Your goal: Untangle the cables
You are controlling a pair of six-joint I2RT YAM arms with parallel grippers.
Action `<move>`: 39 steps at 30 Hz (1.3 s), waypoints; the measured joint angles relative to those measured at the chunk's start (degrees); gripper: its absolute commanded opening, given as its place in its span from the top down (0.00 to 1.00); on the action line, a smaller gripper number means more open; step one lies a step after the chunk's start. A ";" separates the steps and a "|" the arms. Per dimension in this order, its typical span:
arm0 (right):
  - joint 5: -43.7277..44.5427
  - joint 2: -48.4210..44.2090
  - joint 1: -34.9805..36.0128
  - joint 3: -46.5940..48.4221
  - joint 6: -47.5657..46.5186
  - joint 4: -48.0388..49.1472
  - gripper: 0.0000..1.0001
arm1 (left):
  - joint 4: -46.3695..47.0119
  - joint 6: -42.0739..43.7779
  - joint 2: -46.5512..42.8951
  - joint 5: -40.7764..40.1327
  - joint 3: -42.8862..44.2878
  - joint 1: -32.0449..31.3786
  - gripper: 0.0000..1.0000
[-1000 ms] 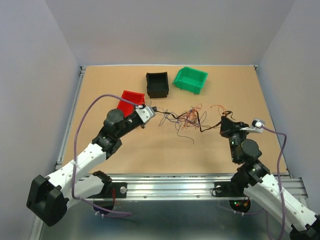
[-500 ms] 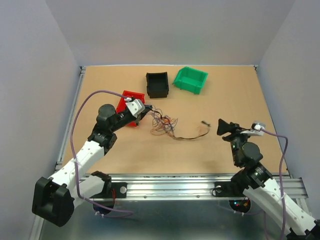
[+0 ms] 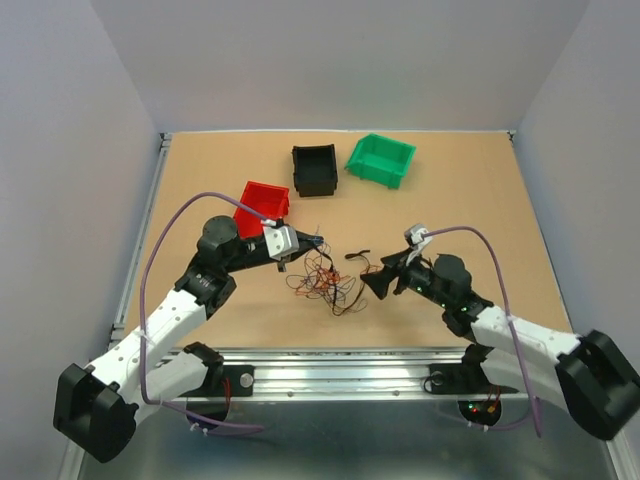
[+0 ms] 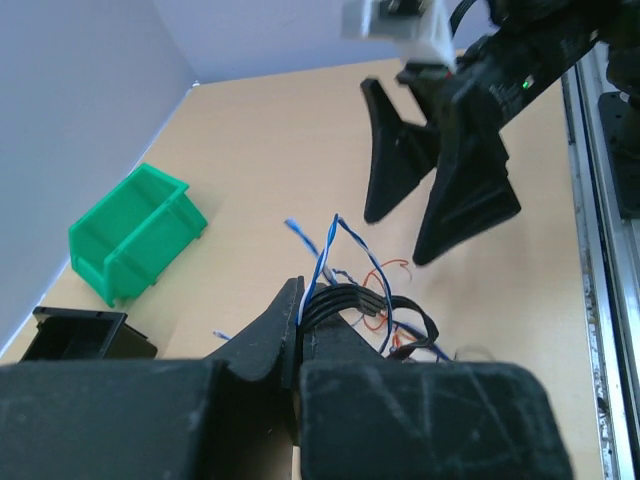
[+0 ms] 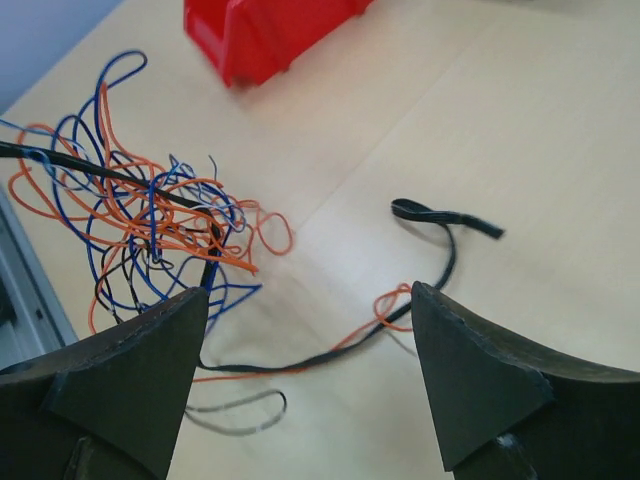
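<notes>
I look down from top camera, high, far back. Wrist cameras close, low; both show cables [image 5: 160,218] just ahead.

Cables [image 3: 325,280]: hanging from left gripper over the middle of the table [image 3: 480,200], between left gripper [image 3: 308,244] and right gripper [image 3: 378,281].
Bins: left bin [image 3: 262,205], middle bin [image 3: 314,168] and right bin [image 3: 380,160] behind them (toward the far edge).

Three bins stand on one table [image 3: 480,200]: one red bin [image 3: 262,200], one black bin [image 3: 315,168], one green bin [image 3: 381,159]. There is one tangled bunch of cables [image 3: 325,278]. Two claws show: left claw [image 3: 303,243], right claw [image 3: 372,288].
</notes>
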 measured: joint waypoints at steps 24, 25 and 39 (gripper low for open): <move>-12.70 29.66 9.01 11.32 -3.32 19.52 0.99 | -0.74 -0.02 -1.40 -7.43 0.02 -0.85 1.00; -10.32 28.30 9.01 11.17 -3.15 19.17 0.99 | -0.11 -0.63 -1.44 -9.49 0.02 -0.83 1.00; -3.65 15.30 9.01 6.08 -7.15 14.75 0.13 | 1.84 -2.16 -1.31 -9.22 0.02 0.48 1.00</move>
